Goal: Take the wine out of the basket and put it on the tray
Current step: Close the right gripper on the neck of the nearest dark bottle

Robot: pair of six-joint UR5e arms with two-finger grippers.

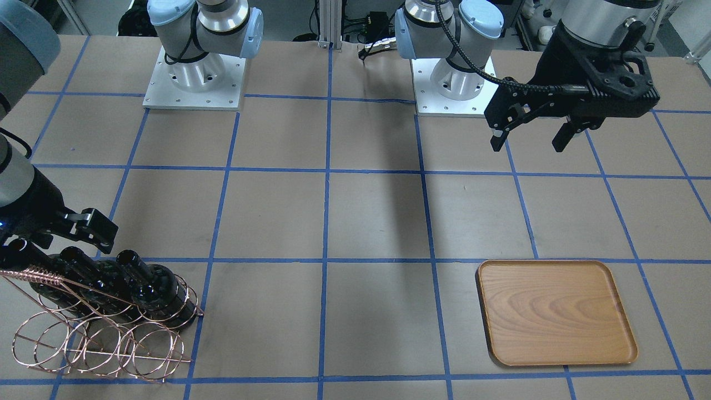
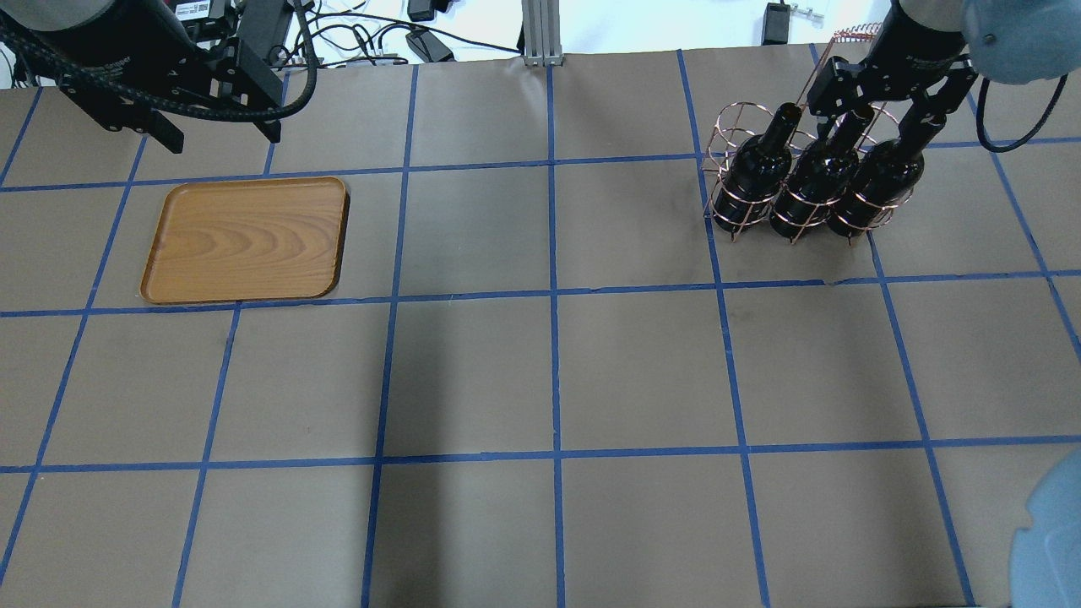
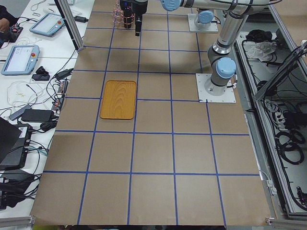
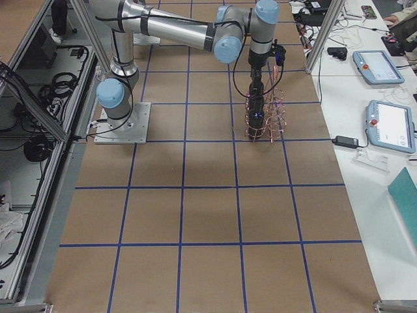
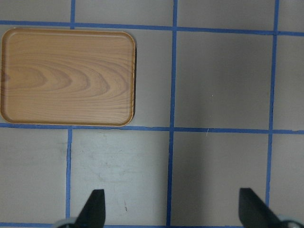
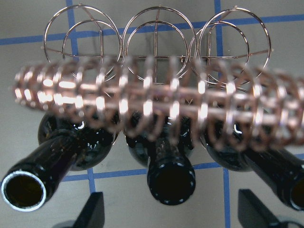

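Three near-black wine bottles stand in the copper wire basket (image 2: 760, 207) at the far right of the overhead view. The middle bottle (image 2: 812, 181) sits between the left one (image 2: 754, 169) and the right one (image 2: 878, 179). My right gripper (image 2: 882, 105) is open just above their necks. In the right wrist view the middle bottle's mouth (image 6: 171, 183) lies between the two fingertips (image 6: 92, 211), not gripped, under the blurred twisted handle (image 6: 156, 102). The wooden tray (image 2: 245, 241) lies bare at the left. My left gripper (image 2: 218, 131) hangs open and empty beyond the tray.
Brown table (image 2: 549, 371) with a blue tape grid. Both arm bases (image 1: 194, 78) stand at the robot's edge. The basket's back row of rings (image 1: 100, 344) holds nothing. Cables and tablets lie past the far edge (image 3: 29, 52).
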